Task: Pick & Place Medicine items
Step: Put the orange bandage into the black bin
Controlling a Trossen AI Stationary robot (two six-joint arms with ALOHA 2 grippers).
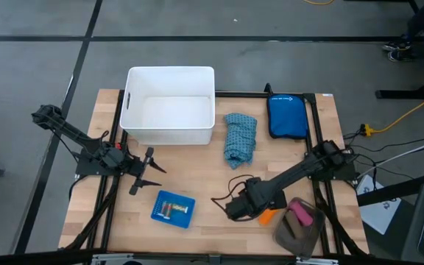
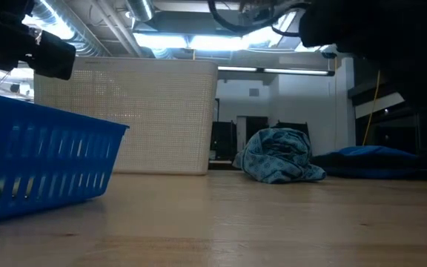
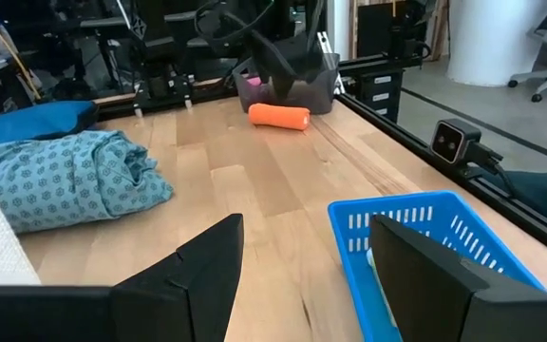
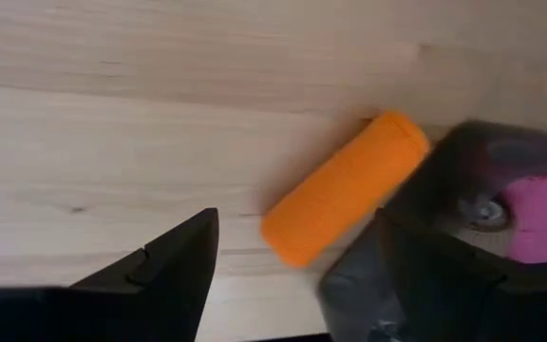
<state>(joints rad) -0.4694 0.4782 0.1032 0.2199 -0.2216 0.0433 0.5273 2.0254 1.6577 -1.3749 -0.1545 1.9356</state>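
Note:
An orange tube point(image 4: 345, 190) lies on its side on the wood, beside a grey container point(image 1: 300, 230) that holds a pink block point(image 1: 300, 214). My right gripper point(image 4: 283, 256) hovers open above the tube's near end, its fingers on either side and apart from it. In the left wrist view the tube point(image 3: 278, 115) lies in front of the container point(image 3: 292, 90). A small blue basket point(image 1: 174, 208) at the near edge holds small pieces. My left gripper point(image 1: 155, 177) waits open, above the table just beyond the basket point(image 3: 425, 228). No brown stick shows.
A white bin point(image 1: 169, 104) stands at the far edge. A crumpled teal cloth point(image 1: 240, 138) and a blue pouch point(image 1: 287, 115) lie to its right. Bare wood lies between the basket and my right gripper point(image 1: 256, 212). Black frame rails run along the table's sides.

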